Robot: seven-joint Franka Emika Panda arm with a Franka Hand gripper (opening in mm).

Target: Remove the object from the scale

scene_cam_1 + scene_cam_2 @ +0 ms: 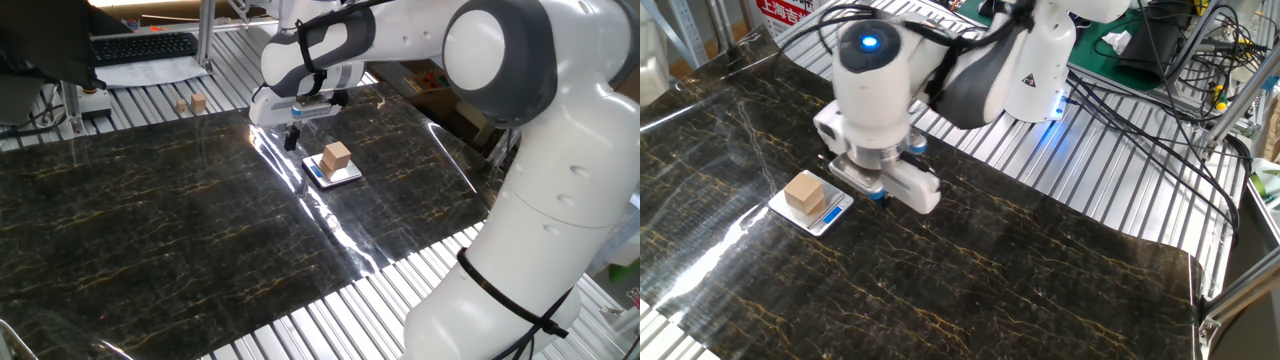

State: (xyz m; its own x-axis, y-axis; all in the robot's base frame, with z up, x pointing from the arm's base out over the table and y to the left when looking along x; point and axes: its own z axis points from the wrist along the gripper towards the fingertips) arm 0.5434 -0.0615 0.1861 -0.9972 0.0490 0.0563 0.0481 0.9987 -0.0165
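The object, a small light-brown wooden cube (337, 155), sits upright on the scale (345, 174), a flat silvery square with a blue-marked front edge. Both show in the other fixed view too: the cube (805, 193) on the scale (833, 212). My gripper (291, 140) hangs well above the dark marble-patterned mat, beside the scale and apart from the cube. Its fingers look closed together and hold nothing. In the other fixed view the gripper (878, 194) is right next to the scale's edge.
Two smaller wooden blocks (192, 103) stand beyond the mat's far edge on the ribbed metal table. A keyboard (143, 46) and paper sheets lie further back. Cables (1160, 110) and the robot base are behind the mat.
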